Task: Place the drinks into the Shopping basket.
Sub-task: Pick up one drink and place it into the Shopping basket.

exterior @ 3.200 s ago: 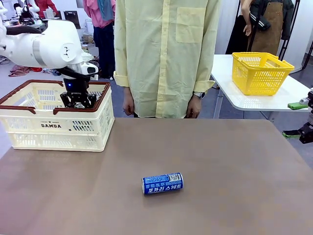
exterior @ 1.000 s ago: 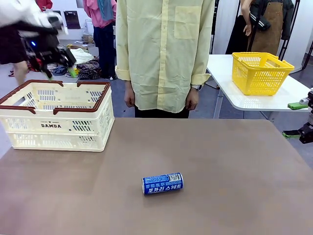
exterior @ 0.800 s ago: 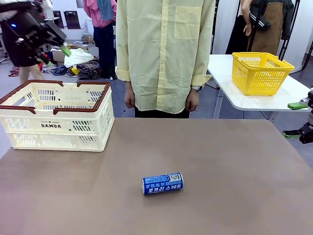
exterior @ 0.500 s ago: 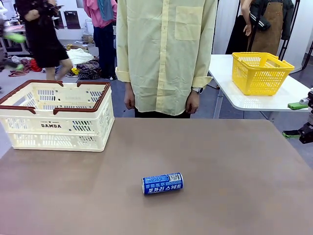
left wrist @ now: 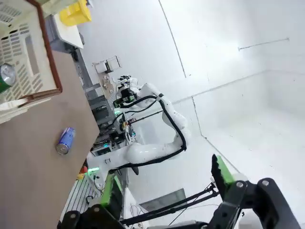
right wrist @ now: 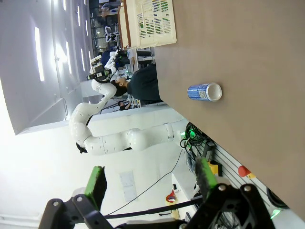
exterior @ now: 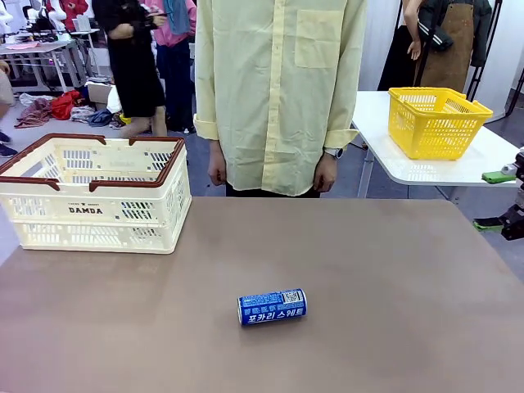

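Note:
A blue can [exterior: 272, 307] with white Korean lettering lies on its side in the middle of the brown table [exterior: 385, 278]. The Shopping basket [exterior: 90, 192], cream with a brown rim, stands at the table's far left. In the left wrist view my left gripper [left wrist: 167, 186] hangs open and empty, high and away from the basket [left wrist: 28, 52]; a green can [left wrist: 5, 78] lies inside it, and the blue can [left wrist: 65, 140] rests on the table beyond. My right gripper [exterior: 494, 200] is open at the right edge, off the table. It [right wrist: 151, 181] looks toward the blue can [right wrist: 204, 91].
A person in a pale yellow shirt [exterior: 278, 90] stands at the far edge, hands down at the sides. A yellow mesh basket [exterior: 436, 120] sits on a white side table at the back right. Another person in black [exterior: 131, 57] walks behind the Shopping basket.
My left arm rose from inside the Shopping basket and swung up and left, out of the front view. A person in black has walked in behind. The blue can and right gripper stayed put.

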